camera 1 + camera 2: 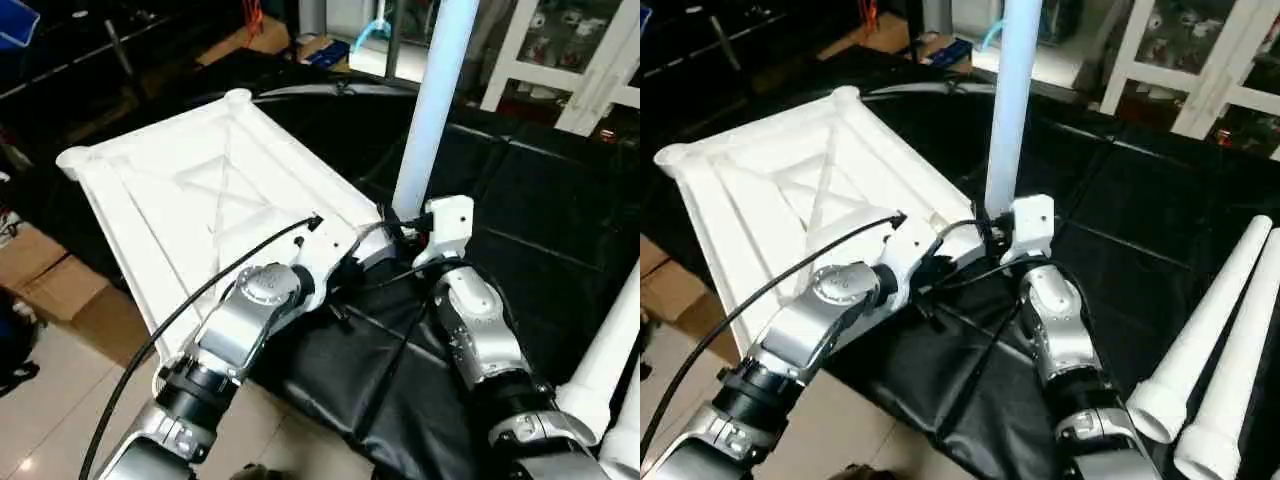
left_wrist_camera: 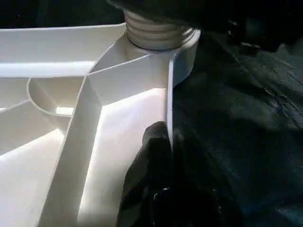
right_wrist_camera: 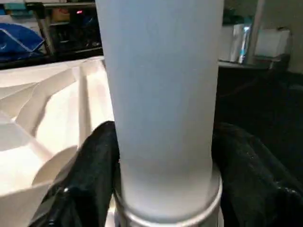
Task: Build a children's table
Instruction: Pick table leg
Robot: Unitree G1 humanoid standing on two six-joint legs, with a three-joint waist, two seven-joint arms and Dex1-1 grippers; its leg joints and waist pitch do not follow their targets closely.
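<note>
White plastic ribbed tabletop (image 1: 190,190) has its edge wall pinched by the left gripper (image 2: 163,142); beside it, the right gripper (image 3: 163,156) clamps the upright white tube leg (image 1: 435,100).

Two silver forearms are extended forward, converging at the middle. The left gripper (image 2: 168,156) is pinched over a thin white edge, one black finger on each side. The right gripper (image 3: 163,156) is clamped around an upright white tube, fingers on either side
</note>
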